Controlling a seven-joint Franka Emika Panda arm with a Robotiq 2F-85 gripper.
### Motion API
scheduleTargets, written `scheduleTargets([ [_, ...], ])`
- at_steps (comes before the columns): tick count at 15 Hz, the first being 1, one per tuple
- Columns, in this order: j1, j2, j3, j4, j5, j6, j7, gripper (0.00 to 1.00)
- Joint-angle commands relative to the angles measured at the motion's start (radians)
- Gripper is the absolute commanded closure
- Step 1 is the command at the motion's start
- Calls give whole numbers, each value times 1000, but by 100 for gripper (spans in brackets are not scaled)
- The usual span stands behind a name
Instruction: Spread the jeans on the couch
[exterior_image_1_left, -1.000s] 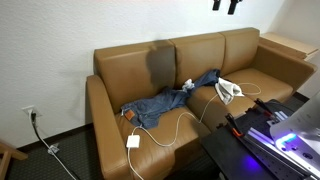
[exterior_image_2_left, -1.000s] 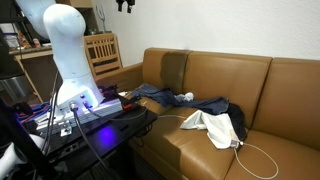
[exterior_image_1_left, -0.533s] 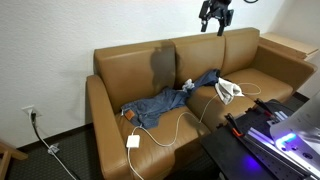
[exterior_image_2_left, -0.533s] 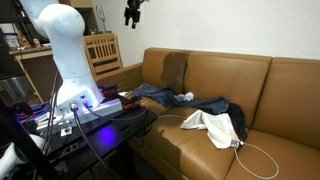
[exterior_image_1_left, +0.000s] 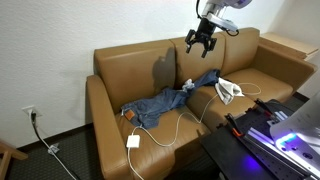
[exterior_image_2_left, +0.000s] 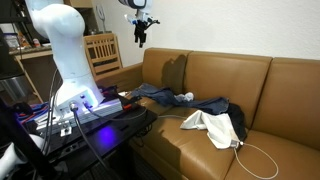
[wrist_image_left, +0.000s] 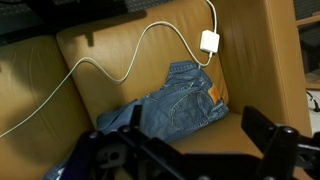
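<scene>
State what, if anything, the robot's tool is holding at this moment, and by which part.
Nothing is held. The tool hangs open in the air above the couch, apart from the jeans lying rumpled on the seat.

White, rounded arm (exterior_image_1_left: 222, 5) ends in a black tool (exterior_image_1_left: 199, 46).

Soft, even room light is filling both exterior views, and the white wall (exterior_image_1_left: 60, 40) behind the gripper (exterior_image_1_left: 198, 42) is reading bright. A darker shadowy patch is sitting on the couch (exterior_image_1_left: 120, 70) backrest, below and to one side of the gripper. Wrist view is running dimmer and warmer. The fingers (wrist_image_left: 272, 135) are blurring dark along its bottom edge, with the jeans (wrist_image_left: 180, 105) beneath them looking sharper. Everything is coming through low-res and grainy.
</scene>
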Motion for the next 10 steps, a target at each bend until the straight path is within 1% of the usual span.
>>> scheduleTargets([
  [1, -6, -2, 5, 3, -1, -3, 1, 0],
  [2, -13, 9, -2, 17, 10, -18, 7, 0],
  [3, -29, 57, -17, 46, 52, -12, 3, 0],
  [4, -48, 109, -34, 67, 150, -23, -72, 0],
  [5, -58, 144, -41, 77, 194, -9, -79, 0],
  [7, -87, 239, -51, 104, 322, 38, -129, 0],
  [8, -104, 289, -51, 125, 388, 41, -151, 0],
  [10, -118, 396, -49, 163, 466, 83, -147, 0],
])
